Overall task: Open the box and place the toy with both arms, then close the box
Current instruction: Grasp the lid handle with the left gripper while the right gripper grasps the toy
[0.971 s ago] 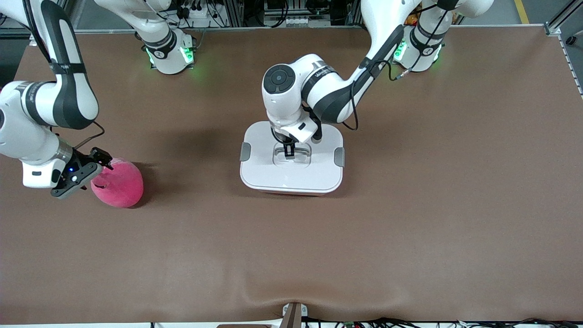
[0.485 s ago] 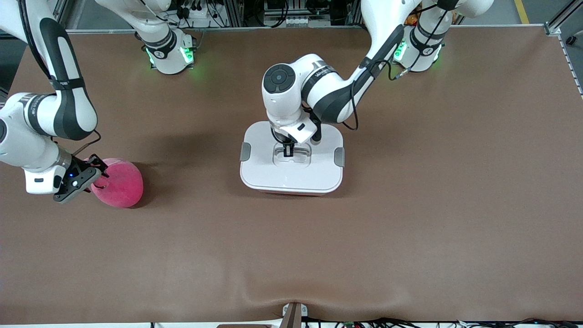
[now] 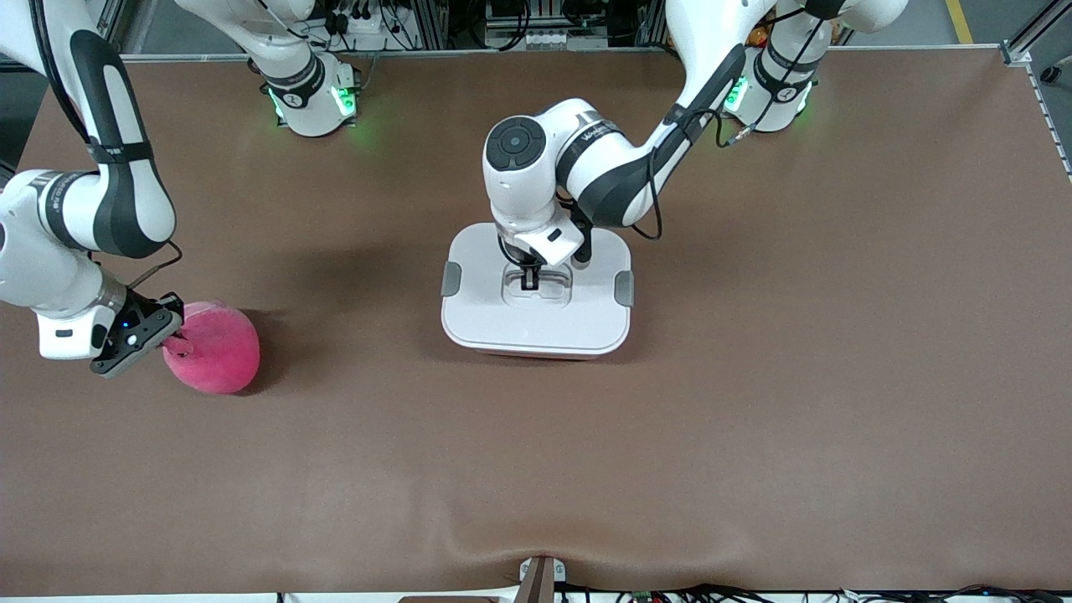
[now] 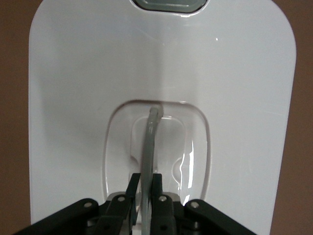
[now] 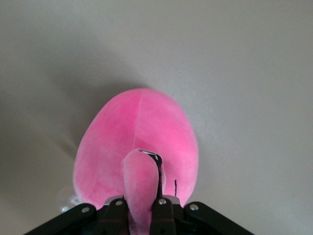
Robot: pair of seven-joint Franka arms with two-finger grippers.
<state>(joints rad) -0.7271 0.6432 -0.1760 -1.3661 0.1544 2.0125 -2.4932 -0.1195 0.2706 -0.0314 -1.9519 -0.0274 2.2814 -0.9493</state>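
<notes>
The box [image 3: 536, 322] sits mid-table with its white lid [image 4: 73, 98] on, a grey clip [image 3: 450, 278] at each end. My left gripper [image 3: 530, 279] is down in the lid's recessed centre, shut on the thin grey handle [image 4: 150, 142], which shows between its fingers. The bright pink plush toy [image 3: 213, 352] lies on the table at the right arm's end. My right gripper [image 3: 172, 335] is at the toy's side, shut on a nubby part [image 5: 139, 186] of the toy [image 5: 142, 127].
The brown table [image 3: 754, 377] is bare around the box and toy. The arm bases [image 3: 310, 92] stand along the table's edge farthest from the front camera. A small mount [image 3: 540, 578] sits at the edge nearest the front camera.
My right gripper has closed in on the toy's side and pinched a nubby part of it, nudging the toy slightly. My left gripper has stayed on the lid handle.
</notes>
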